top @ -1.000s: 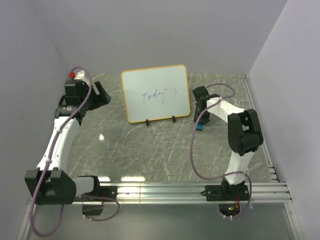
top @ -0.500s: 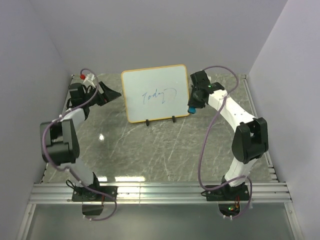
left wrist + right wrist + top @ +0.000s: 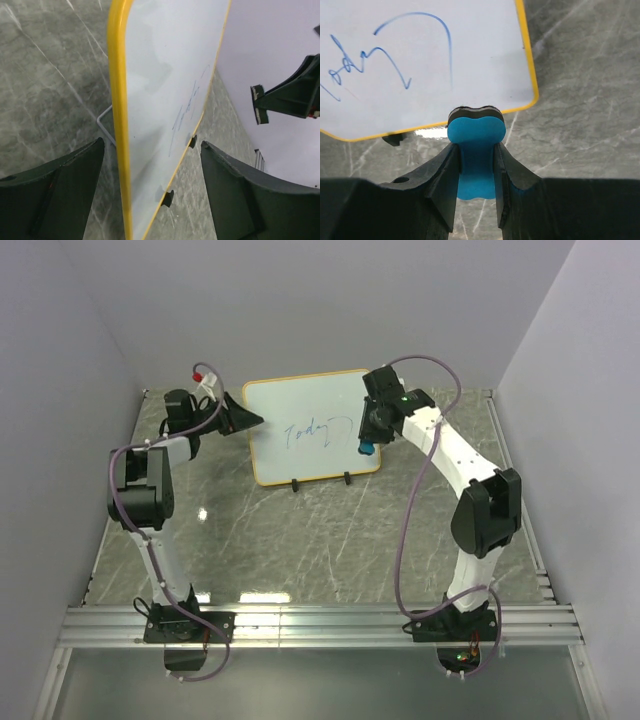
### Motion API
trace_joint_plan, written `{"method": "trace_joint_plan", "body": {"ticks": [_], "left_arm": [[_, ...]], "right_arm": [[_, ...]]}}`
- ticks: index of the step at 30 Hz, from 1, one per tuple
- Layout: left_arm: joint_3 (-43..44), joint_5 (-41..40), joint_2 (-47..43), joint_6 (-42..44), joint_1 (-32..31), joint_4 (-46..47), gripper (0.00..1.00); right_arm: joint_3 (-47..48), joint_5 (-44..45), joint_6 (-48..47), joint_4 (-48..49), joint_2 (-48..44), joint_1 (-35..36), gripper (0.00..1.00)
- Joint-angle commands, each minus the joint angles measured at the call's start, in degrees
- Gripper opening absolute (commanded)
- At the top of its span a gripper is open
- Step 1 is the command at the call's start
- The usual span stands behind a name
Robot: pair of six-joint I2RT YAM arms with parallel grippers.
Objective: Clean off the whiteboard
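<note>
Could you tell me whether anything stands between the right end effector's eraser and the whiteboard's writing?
Nothing visible does. The blue eraser, clamped in the right end effector, faces the whiteboard near its lower right corner, only bare board before the blue writing.

Bright, even overhead light — shadows faint and soft.
One small glare spot gleams on the polished tabletop (image 3: 300,540); the left tool (image 3: 152,144) reads dark and slightly blurred close-up.
</note>
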Motion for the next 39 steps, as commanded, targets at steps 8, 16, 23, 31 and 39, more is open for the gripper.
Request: {"method": "trace_joint_plan", "body": {"ticks": [8, 16, 23, 31, 39], "left_arm": [[4.15, 0.71, 7.01, 2.15, -1.39, 2.51, 0.63], [1.17, -0.25, 5.61, 3.55, -2.62, 2.69, 0.34], [-1.65, -2.09, 1.22, 9.34, -4.20, -2.31, 0.11], [-2.44, -4.73, -1.07, 14.72, -7.19, -9.35, 0.02], [-3.05, -5.17, -2.39, 16.56, -7.46, -11.81, 0.01]], "right_arm": [[15.41, -1.49, 2.21, 0.28, 10.12, 3.81, 0.00], [24.12, 0.61, 6.51, 4.77, 22.85, 8.81, 0.00], [27.29, 4.31, 9.94, 11.27, 28.05, 14.79, 0.00], [36.78, 4.31, 12.93, 14.70, 37.01, 18.14, 0.00], [28.54, 14.40, 13.64, 15.58, 34.30, 15.34, 0.00]]}}
